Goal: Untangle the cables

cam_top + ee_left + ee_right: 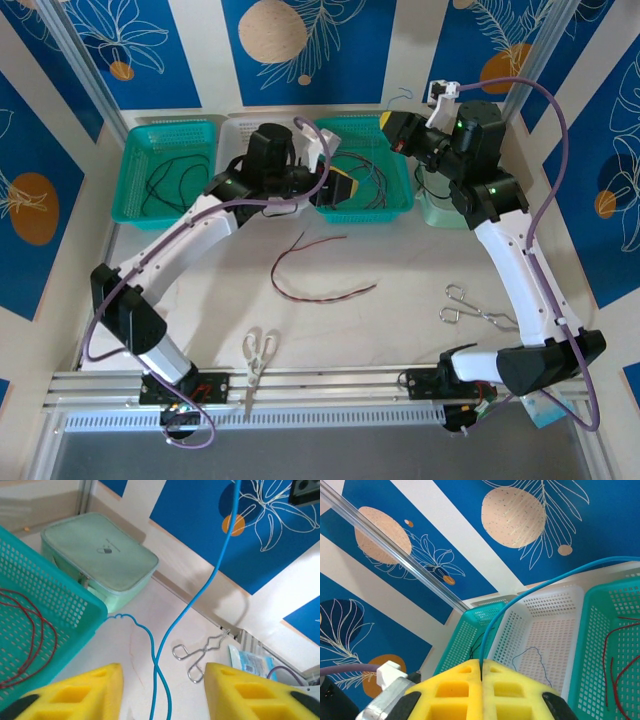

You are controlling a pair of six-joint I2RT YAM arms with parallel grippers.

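My right gripper (pixel 481 666) is shut on a blue cable (pixel 520 597) and held high at the back right (pixel 392 132). From it the blue cable (pixel 200 592) hangs down, crosses itself and passes between the open yellow fingers (pixel 85 692) of my left gripper (pixel 162 680), touching neither. The left gripper (pixel 340 190) hovers over the right teal basket (pixel 400 195), which holds red cables (pixel 35 630) and black ones. A red and black cable (pixel 310 272) lies loose on the table. The left teal basket (pixel 135 175) holds black cables (pixel 170 180). A thin blue-grey cable (pixel 532 652) lies in the white basket (pixel 555 605).
A mint green case (pixel 440 208) sits right of the baskets. Metal tongs (pixel 478 310) lie on the table at the right, and white-handled scissors (pixel 258 352) at the front rail. A blue packet (pixel 250 660) lies near the right edge.
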